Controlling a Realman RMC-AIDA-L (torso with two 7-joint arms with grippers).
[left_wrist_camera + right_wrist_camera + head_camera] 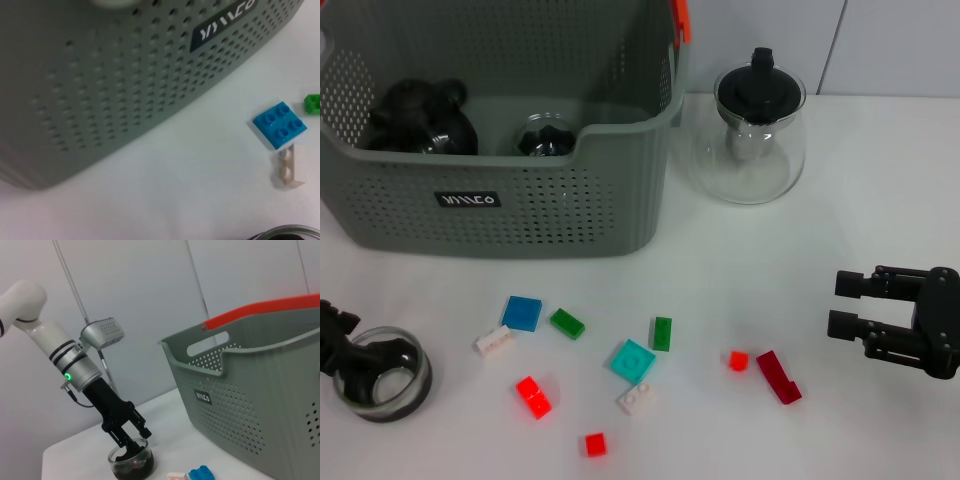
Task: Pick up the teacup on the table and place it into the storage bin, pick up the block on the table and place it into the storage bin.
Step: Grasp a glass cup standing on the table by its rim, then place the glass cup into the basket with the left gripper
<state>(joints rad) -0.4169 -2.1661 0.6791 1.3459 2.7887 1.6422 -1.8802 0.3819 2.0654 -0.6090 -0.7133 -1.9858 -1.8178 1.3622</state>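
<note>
Left gripper [360, 362] fingers part open at teacup rim, arm angled down, right gripper [848, 303] fingers spread, hovering.

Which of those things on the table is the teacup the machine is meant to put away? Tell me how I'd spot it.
Start at the big grey-green storage bin at the back of the table, then look down past its left front corner to the near left edge. There sits the teacup, a small round clear glass cup, with the left gripper at its rim. Everything else near it is flat, coloured plastic blocks.
</note>
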